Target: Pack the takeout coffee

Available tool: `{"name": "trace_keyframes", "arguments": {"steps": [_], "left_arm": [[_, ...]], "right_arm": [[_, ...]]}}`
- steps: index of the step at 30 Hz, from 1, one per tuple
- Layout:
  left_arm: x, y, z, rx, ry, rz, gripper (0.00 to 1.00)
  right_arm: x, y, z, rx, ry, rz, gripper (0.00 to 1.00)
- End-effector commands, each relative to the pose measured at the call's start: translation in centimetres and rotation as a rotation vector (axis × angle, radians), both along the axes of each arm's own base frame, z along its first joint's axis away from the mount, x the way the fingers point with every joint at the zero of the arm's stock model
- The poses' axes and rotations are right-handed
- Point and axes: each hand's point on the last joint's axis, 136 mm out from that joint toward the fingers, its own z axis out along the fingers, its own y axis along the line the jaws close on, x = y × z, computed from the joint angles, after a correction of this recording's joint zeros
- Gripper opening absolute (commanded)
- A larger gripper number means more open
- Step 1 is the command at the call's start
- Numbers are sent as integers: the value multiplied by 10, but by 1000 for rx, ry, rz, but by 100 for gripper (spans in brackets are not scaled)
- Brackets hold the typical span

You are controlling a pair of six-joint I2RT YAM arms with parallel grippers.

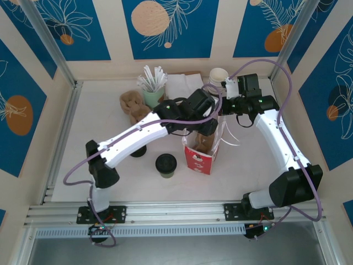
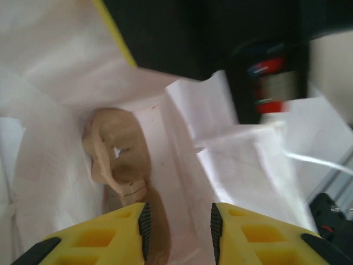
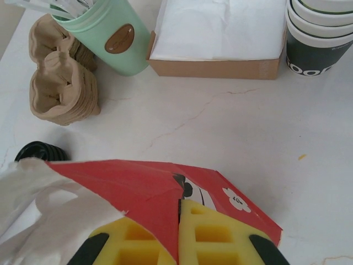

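Closest to the right wrist lens, the right claw [image 3: 179, 232] is pinching the red wall of the paper bag [image 3: 127, 187]. Its yellow fingers [image 3: 220, 237] are pressing together with only that wall between them.

The takeout coffee [image 1: 165, 164] is standing upright on the surface [image 1: 248, 160], outside the bag and just beside its left side in the top view. Its black lid is on and the olive-green side is showing below it. Neither claw is touching it.

The bag, red and white outside, is standing open. The left arm [image 1: 138, 135] is reaching across from the left to the bag's mouth. The left claw [image 2: 179, 226] is hanging spread over the opening, with nothing between its fingers. Below it, a brown pulp cup carrier [image 2: 118, 154] is lying inside the bag against the white inner wall. The right arm [image 1: 276, 138] is curving in from the other side toward the bag's far rim.

Left of the coffee, black lids [image 1: 138, 150] are sitting partly under the left arm. Farther back, four things are lining up along the rear of the surface:
- a stack of brown carriers [image 3: 60, 83]
- a pale green cup [image 3: 105, 33] holding white sticks
- a cardboard box of white napkins [image 3: 220, 38]
- a stack of paper cups [image 3: 320, 38]
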Motion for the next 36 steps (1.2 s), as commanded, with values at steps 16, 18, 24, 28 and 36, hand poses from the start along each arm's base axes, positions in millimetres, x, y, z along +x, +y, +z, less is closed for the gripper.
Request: {"name": "trace_keyframes", "arguments": {"steps": [16, 18, 24, 28, 36], "left_arm": [[26, -1, -92, 210, 75, 107, 27], [27, -1, -101, 232, 79, 107, 27], [27, -1, -113, 261, 93, 101, 29], [25, -4, -98, 244, 62, 79, 30], [13, -8, -48, 222, -48, 63, 37]], "right_arm": [[-3, 1, -2, 92, -10, 28, 7], [-1, -2, -4, 99, 2, 13, 7], [5, -11, -8, 124, 32, -49, 7], [8, -15, -11, 127, 47, -84, 6], [8, -14, -16, 124, 67, -88, 6]]}}
